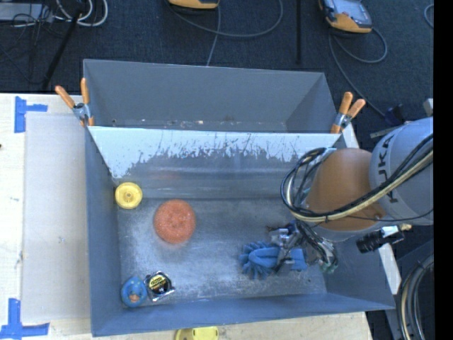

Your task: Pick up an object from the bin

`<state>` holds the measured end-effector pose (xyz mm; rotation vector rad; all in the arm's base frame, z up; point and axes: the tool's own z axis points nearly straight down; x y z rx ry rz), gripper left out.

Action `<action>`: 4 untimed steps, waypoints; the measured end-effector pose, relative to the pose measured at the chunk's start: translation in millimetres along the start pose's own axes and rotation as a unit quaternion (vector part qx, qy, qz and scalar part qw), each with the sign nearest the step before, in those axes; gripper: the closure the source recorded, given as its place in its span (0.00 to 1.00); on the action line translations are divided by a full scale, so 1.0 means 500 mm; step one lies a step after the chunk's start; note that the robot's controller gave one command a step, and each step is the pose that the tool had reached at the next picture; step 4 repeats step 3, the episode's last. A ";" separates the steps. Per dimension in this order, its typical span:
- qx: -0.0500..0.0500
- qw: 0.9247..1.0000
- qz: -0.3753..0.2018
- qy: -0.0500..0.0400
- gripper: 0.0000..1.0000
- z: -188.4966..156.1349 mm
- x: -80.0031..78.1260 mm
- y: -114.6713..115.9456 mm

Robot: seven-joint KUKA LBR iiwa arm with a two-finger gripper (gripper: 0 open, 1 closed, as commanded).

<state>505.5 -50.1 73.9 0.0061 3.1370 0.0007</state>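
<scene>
My gripper (289, 250) is low in the bin's near right corner, under the orange wrist cover. Its fingers are down on a blue brush with a bristly head (260, 258), which lies on the bin floor just left of them. Whether the fingers have closed on it I cannot make out.
A round orange-red scrubby disc (174, 221) lies left of the middle. A small yellow round cap-like thing (128, 195) sits at the far left. A black and yellow tape measure (145, 288) rests in the near left corner. Cables loop over the arm on the right.
</scene>
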 end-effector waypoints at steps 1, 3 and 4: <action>0.000 1.000 0.000 0.003 1.00 -0.008 0.003 0.000; 0.000 1.000 0.000 0.002 1.00 -0.067 0.001 0.000; 0.000 1.000 0.000 0.002 1.00 -0.067 0.001 0.000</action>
